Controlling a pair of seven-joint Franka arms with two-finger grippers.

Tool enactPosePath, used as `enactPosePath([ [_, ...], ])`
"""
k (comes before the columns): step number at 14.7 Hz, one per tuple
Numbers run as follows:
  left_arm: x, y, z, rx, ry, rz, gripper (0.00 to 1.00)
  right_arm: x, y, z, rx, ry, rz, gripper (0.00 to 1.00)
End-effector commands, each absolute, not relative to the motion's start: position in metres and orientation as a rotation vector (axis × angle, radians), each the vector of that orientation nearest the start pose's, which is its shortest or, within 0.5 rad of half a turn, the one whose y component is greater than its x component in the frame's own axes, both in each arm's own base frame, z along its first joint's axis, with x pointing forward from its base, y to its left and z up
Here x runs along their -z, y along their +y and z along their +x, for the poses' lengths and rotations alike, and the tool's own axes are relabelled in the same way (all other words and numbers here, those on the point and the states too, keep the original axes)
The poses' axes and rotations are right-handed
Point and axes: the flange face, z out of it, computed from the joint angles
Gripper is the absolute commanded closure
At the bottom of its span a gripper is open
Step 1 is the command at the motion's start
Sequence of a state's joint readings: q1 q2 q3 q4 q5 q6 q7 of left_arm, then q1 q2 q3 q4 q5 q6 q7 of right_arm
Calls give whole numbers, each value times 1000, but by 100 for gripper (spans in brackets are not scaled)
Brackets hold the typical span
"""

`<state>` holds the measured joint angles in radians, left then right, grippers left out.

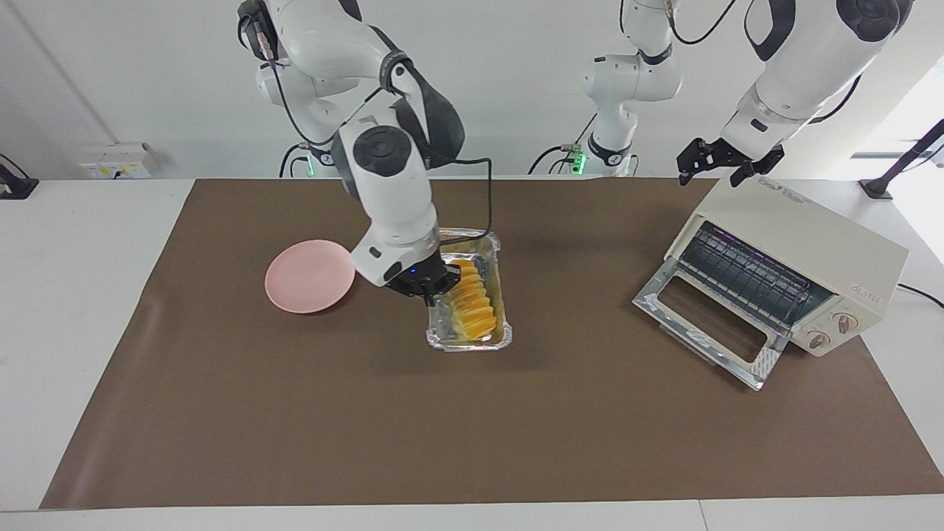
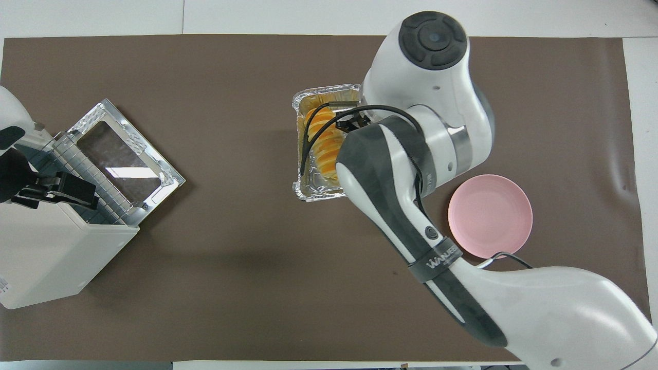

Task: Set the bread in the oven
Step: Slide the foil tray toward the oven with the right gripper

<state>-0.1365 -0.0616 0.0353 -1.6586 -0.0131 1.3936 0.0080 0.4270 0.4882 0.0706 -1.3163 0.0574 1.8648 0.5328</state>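
The oven (image 1: 782, 276) is set at the left arm's end of the bench (image 1: 590, 413), door dropped open. The bread (image 1: 472, 299) lies in a foil tray (image 1: 442, 339), long axis toward the robots. The right pincer (image 1: 431, 291) is closed, apparently on the loaf's side. The left pincer (image 1: 726, 158) is held open over the oven.

Bright, even light, soft shadows, sharp

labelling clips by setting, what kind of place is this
Probably a robotics lab staged as a kitchen: two arms mounted at a plain table under a brown mat, with only a toaster oven, a pink plate and bread in a foil tray.
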Motion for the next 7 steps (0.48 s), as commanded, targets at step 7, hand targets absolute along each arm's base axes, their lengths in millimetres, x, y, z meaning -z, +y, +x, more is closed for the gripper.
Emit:
enactPosePath([
  [7, -607, -48, 504, -324, 184, -3112, 0, -357, 413, 572, 84, 69, -2989, 100],
])
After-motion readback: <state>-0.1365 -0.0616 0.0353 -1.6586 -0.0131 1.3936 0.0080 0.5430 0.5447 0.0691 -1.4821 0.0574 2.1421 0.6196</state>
